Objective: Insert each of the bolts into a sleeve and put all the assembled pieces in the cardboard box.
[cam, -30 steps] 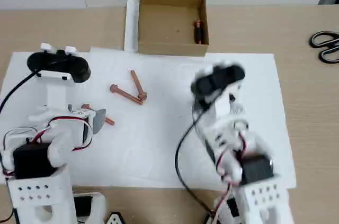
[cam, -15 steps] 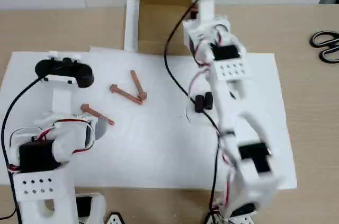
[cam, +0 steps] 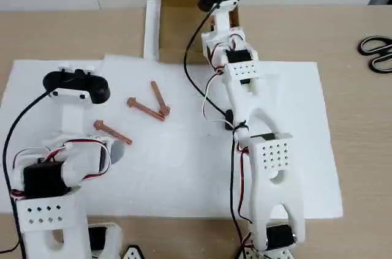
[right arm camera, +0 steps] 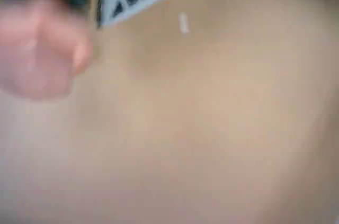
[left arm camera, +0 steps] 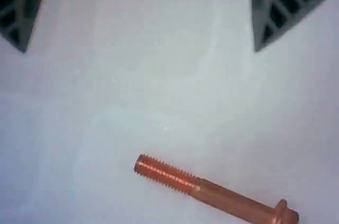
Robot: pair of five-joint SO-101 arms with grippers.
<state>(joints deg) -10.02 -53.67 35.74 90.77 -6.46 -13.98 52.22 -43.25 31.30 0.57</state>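
Bolt [left arm camera: 212,189] lies near the empty, wide-open left tool [left arm camera: 139,49]; right arm [cam: 245,72] overhangs the cardboard box [cam: 177,26], scissors [cam: 375,52] aside.

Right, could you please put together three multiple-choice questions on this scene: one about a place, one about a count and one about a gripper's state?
1. What does the right arm stretch out over?
A. a metal tray
B. the cardboard box
C. a blue bin

2. How many loose bolts lie on the white sheet?
A. one
B. three
C. six

3. How is the left gripper?
A. shut on a bolt
B. shut on a sleeve
C. open, holding nothing

Answers:
1 B: in the high view the arm's far end is above the box.
2 B: one bolt lies near the left arm, and two more meet at one end.
3 C: the left wrist view shows the jaws wide apart over the sheet, with a bolt lying apart from them.
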